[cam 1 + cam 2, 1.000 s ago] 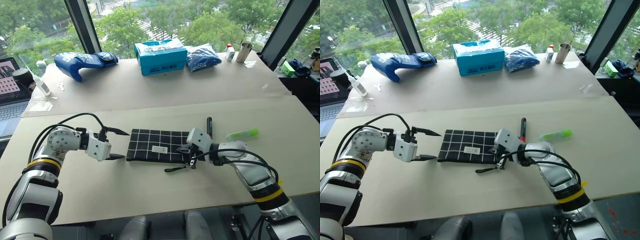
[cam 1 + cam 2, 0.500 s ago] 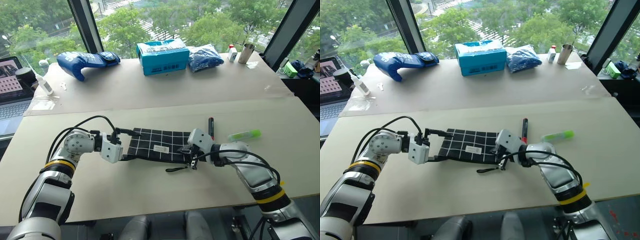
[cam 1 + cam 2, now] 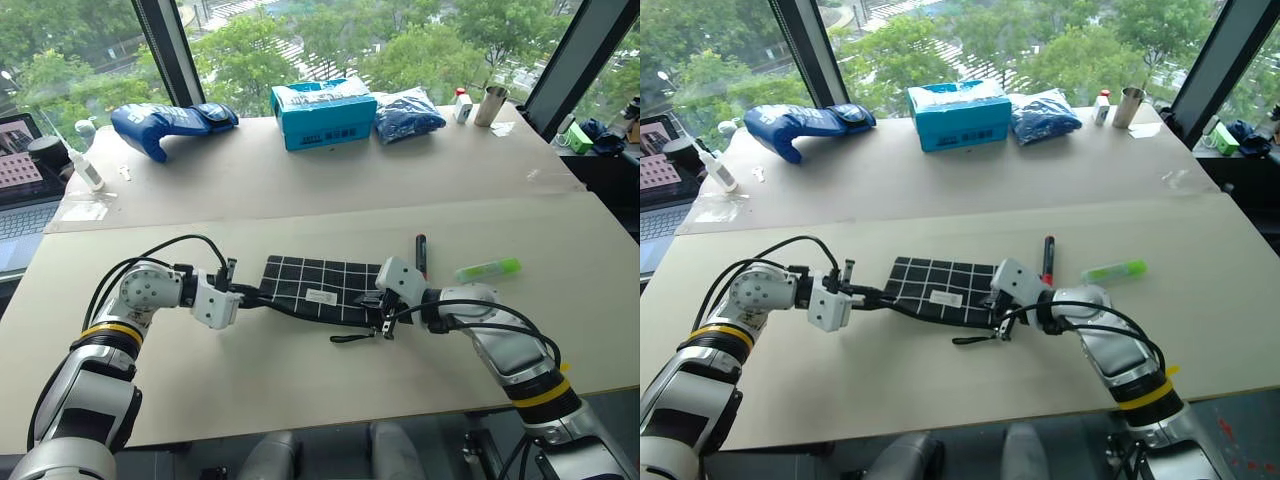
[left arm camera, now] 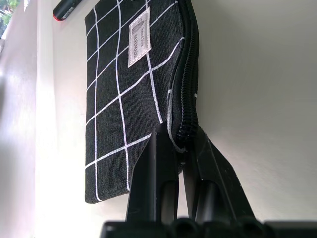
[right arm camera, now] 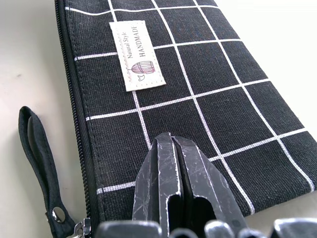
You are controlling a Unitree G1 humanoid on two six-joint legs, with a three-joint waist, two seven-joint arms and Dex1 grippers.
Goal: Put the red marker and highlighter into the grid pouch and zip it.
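While lying flat mid-table, grid pouch pinched at its left zipper corner by left gripper; right gripper closed, pressing its right end; red marker, then highlighter toward right edge.

Light tabletop, mid-frame: grid pouch flat at centre, red marker just right of it, highlighter further right. Rear table: blue box, blue bags.

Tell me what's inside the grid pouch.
Nothing can be seen inside: the grid pouch lies flat, its inside hidden by fabric. The red marker and highlighter lie outside on the table.
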